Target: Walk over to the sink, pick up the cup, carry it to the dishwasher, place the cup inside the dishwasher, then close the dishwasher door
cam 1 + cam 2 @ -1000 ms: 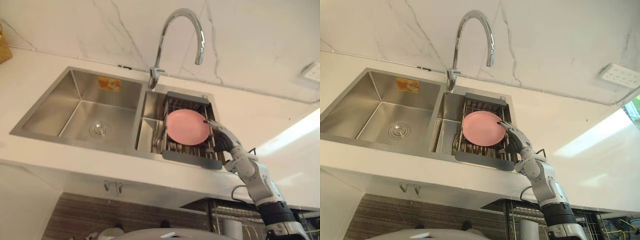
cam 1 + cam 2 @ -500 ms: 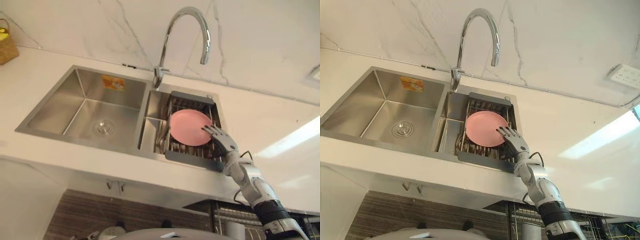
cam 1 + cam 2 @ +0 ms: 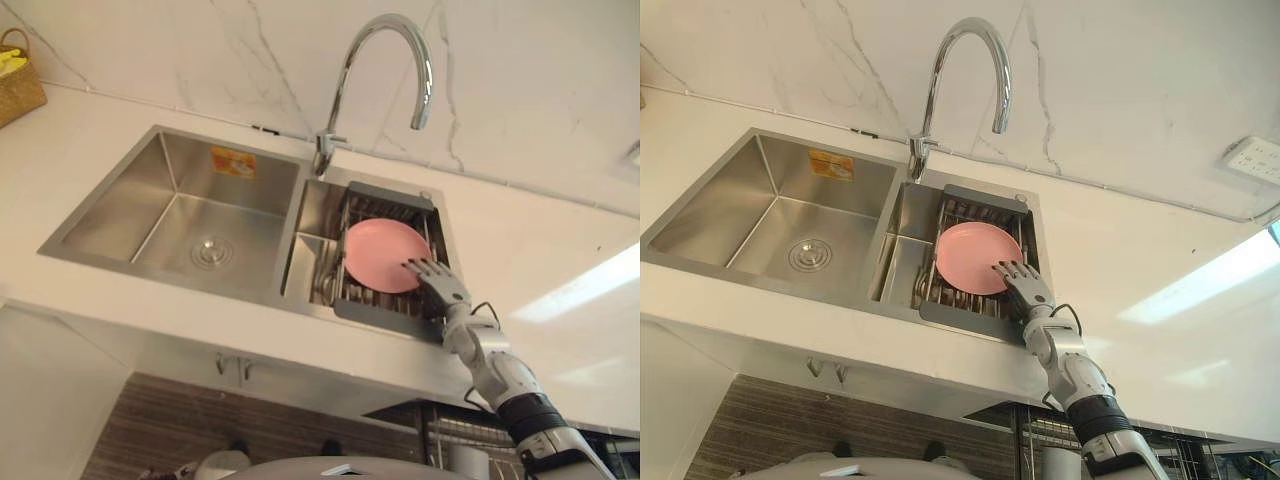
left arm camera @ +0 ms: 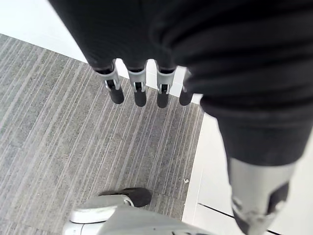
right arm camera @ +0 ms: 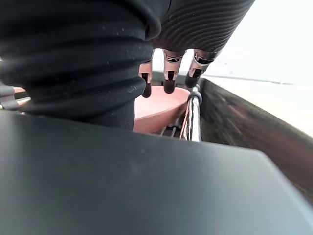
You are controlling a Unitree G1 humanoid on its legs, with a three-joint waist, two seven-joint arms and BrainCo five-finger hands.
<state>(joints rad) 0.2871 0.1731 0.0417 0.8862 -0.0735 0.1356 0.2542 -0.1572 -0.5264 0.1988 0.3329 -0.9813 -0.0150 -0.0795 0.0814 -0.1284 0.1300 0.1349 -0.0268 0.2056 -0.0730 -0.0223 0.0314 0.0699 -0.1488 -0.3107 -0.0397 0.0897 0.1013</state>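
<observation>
A pink round dish (image 3: 383,255) lies tilted in a dark wire drain rack (image 3: 385,192) set in the right basin of the steel sink (image 3: 170,215). No cup shows. My right hand (image 3: 437,280) reaches up from the lower right, open, its straight fingers (image 5: 168,73) spread over the dish's near right rim. In the right wrist view the pink dish (image 5: 156,110) lies just past the fingertips, beside the rack's wire edge (image 5: 194,112). My left hand (image 4: 142,90) hangs open over grey striped floor.
A tall curved faucet (image 3: 385,60) rises behind the sink's divider. A woven basket (image 3: 18,85) stands on the white counter at far left, a wall socket (image 3: 1255,160) at right. Below the counter at right shows a wire rack (image 3: 1040,430).
The view has shifted slightly. My right hand has turned from lying sideways across the dish's right rim to pointing up over its near right edge, and the forearm has shifted left.
</observation>
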